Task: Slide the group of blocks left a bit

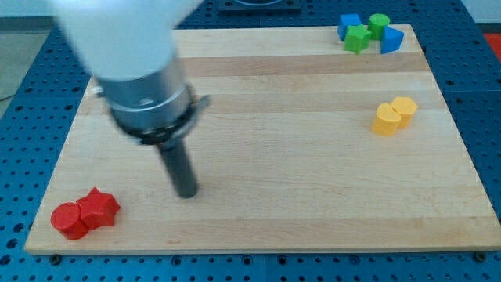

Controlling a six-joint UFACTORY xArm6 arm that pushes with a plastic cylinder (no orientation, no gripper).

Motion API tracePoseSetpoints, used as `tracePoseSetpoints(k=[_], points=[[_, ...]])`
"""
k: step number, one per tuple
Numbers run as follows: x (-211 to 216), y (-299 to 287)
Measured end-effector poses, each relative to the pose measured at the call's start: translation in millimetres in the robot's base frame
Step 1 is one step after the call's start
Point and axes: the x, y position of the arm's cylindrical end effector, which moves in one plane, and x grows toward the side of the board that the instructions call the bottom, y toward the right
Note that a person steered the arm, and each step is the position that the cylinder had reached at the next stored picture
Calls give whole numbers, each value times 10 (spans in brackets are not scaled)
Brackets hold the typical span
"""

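My tip [187, 193] rests on the wooden board [266, 157] at the lower left. A red star block [99, 207] and a red cylinder [68, 220] touch each other to the tip's left, near the board's bottom left corner. At the top right corner is a tight group: a blue block [348, 25], a green star block [358, 38], a green cylinder [379, 25] and a blue triangular block [392, 39]. Two yellow blocks touch at the right: a heart [384, 120] and a hexagonal one [405, 108]. The tip is far from both right-hand groups.
The arm's grey and white body [133, 63] hangs over the board's upper left and hides part of it. The board lies on a blue perforated table [23, 117].
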Motion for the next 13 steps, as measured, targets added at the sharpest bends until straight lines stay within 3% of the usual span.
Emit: tracePoseSetpoints(k=[2,4,6,7,8,9,10,12,13], points=[[-5,89],[-163,1911],[-923,4210],[-1003,4278],[-1551,4272],[-2636,4200],[-3453,4179],[-3485,4039],[-3482,3665]])
